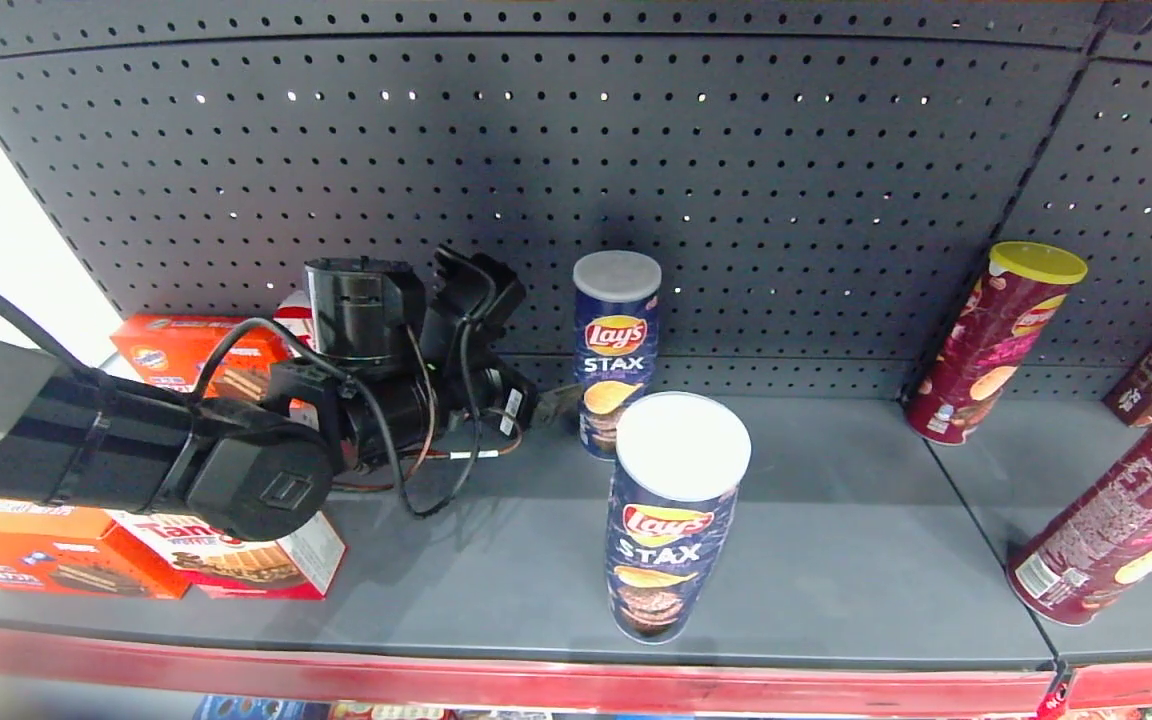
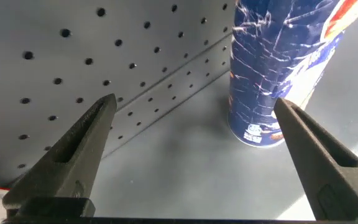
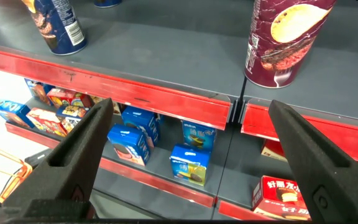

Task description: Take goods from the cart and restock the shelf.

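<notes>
Now | left pincer [image 2: 194,102] spread, level | just beside rear blue can [image 1: 616,350]

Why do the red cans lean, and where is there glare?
Head view: the wide lens likely tilts the red cans and bows the pegboard; far left blown out white. Left wrist view: bright streaks glint on the blue can.
</notes>
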